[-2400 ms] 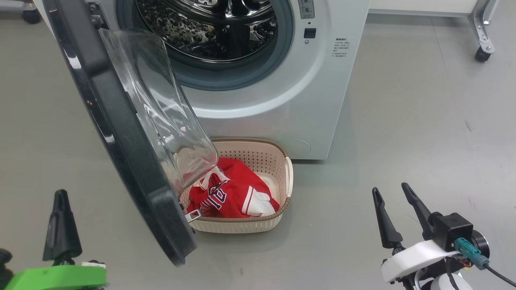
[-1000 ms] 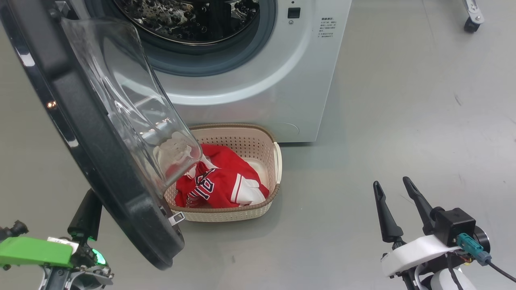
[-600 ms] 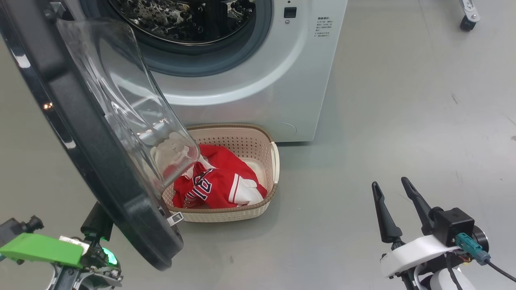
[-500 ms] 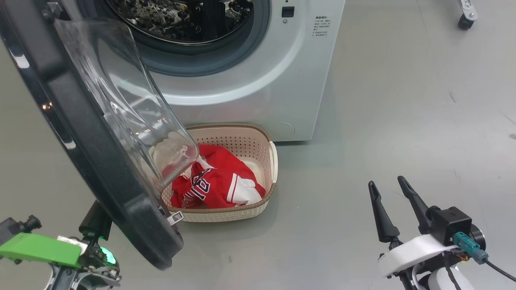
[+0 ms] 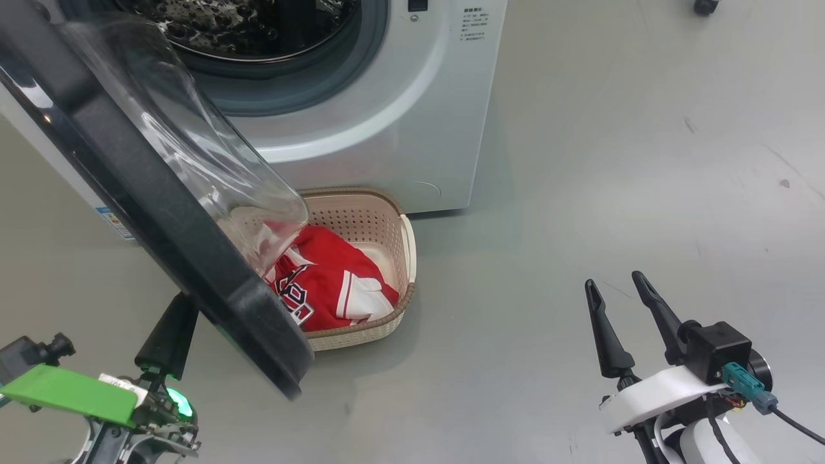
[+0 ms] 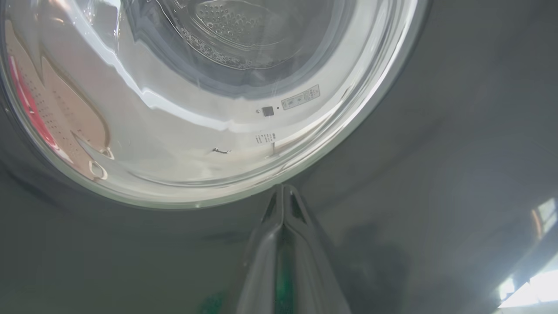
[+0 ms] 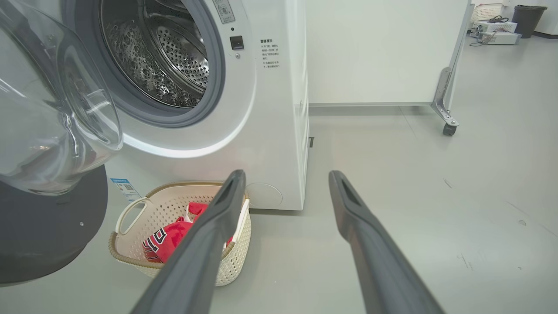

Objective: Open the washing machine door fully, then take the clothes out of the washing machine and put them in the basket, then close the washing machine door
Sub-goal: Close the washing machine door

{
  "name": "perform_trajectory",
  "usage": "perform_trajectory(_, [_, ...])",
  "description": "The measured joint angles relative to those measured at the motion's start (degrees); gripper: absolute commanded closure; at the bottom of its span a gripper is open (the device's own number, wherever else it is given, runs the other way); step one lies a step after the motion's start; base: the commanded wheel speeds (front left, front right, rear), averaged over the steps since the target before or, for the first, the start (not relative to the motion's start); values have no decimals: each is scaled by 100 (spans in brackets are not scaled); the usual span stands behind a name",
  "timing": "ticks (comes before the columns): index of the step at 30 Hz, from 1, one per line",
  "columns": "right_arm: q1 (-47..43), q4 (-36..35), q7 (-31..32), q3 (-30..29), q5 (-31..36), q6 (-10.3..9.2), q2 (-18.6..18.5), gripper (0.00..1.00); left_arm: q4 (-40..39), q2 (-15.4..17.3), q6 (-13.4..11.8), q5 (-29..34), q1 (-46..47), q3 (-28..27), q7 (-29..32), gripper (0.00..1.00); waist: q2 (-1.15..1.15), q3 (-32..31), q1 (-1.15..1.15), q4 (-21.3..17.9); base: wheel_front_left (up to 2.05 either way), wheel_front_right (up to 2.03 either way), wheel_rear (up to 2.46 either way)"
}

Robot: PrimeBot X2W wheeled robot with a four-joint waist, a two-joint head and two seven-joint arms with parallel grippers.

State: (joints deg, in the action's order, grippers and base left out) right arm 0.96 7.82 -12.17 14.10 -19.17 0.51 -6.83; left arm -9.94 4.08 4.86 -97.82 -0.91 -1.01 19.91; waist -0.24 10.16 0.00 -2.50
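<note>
Head view: The washer [image 5: 387,129] stands at the top. Its door [image 5: 161,212] is open and slants across the left side. The basket [image 5: 407,258] sits on the floor [image 5: 580,161] just in front of the washer, and the door hides its left part. The red clothes [image 5: 329,283] lie inside the basket. The left gripper [image 5: 177,322] is low on the left, behind the door's outer side. The right gripper [image 5: 622,316] is low on the right, wide open, with nothing in it.

Left wrist view: The left gripper's two fingers are pressed together and hold nothing. Their tips are right up by the door's dark rim, just under the glass [image 6: 196,109]. I cannot tell if they touch it.

Right wrist view: The right gripper's fingers stand far apart above the floor. The shiny drum [image 7: 161,56] shows past the open door.
</note>
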Motion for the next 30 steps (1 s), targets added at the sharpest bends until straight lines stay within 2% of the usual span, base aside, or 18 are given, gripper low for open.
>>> perform_trajectory(17, [360, -86, -37, 13, -57, 45, 109, 0, -146, 27, -52, 203, 741, 275, 116, 100, 0, 634, 0, -587, 0, 0, 0])
perform_trajectory(30, [617, -3, -87, 24, -124, 96, 186, 0, 283, 41, -86, 377, 1507, 481, 179, 100, 0, 1060, 0, -1036, 0, 0, 0])
